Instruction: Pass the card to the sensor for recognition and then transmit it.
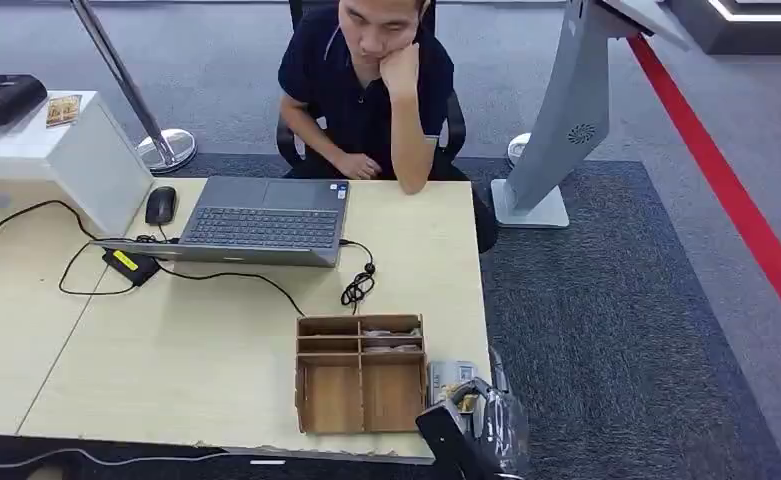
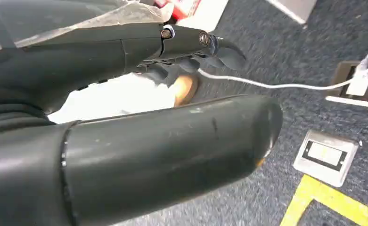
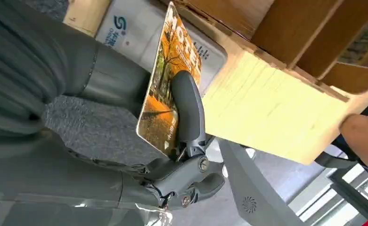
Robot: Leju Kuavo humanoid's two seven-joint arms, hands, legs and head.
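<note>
A white box [image 1: 61, 160] is seen at the desk's [image 1: 186, 350] far left, with a small card-like item on top and a dark device beside it. Next come a mouse [image 1: 160, 204], a black adapter with a yellow label [image 1: 129, 265], and an open laptop [image 1: 266, 222], from which a black cable [image 1: 358, 285] is trailed. A person [image 1: 371, 90] is seated behind the laptop, chin propped on one hand. Nearer the front edge a wooden organiser [image 1: 361, 372] is placed, divided into compartments. Just right of it a grey sensor [image 1: 450, 375] lies flat at the desk's corner. The right hand [image 1: 466, 425] is seen at that corner; in the right wrist view the card [image 3: 170, 82], orange with an autumn scene, is pinched by the right hand [image 3: 182, 136] and held over the sensor [image 3: 139, 33], beside the organiser [image 3: 285, 42]. Contact between card and sensor cannot be judged. The left hand [image 2: 191, 52] hangs over carpet, fingers stretched out, nothing held.
</note>
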